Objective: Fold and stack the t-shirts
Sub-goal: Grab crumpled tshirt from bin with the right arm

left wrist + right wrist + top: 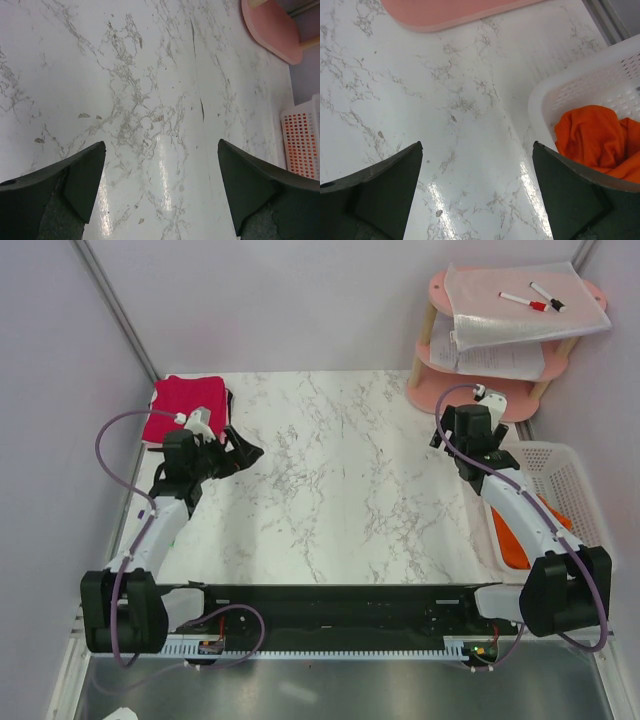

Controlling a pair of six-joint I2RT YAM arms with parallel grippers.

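1. My right pincer (477, 147) hangs open and empty over the counter (420, 100), just beside the basket (545, 100). The orange shirt (592, 135) lies bunched inside the basket against its wall. I judge this to be the one not yet folded.
2. If I reach in carelessly, a finger could catch the basket's rim or its mesh wall. The basket looks light, so it might tip or drag along the counter.
3. The cloth is crumpled. I may pinch several layers, or only a thin fold. It could then come out twisted, snag on the rim, or slip back in.
4. My left pincer (161, 150) is also spread wide with nothing between the fingers, over bare counter. Spreading the orange shirt will bring both arms toward the middle, where they could cross and knock together.
5. The red shirt (185, 408) lies folded at the far left corner, just behind my left pincer. A loose sweep of that arm could nudge it and undo the fold. If I set the orange shirt on it off-centre, the stack could slide apart.
6. Farthest off, the pink shelf (470, 390) stands close by my right wrist. The papers (520, 310) overhang its top, with markers (535, 300) lying on them. A high lift out of the basket could strike the shelf and send them down.
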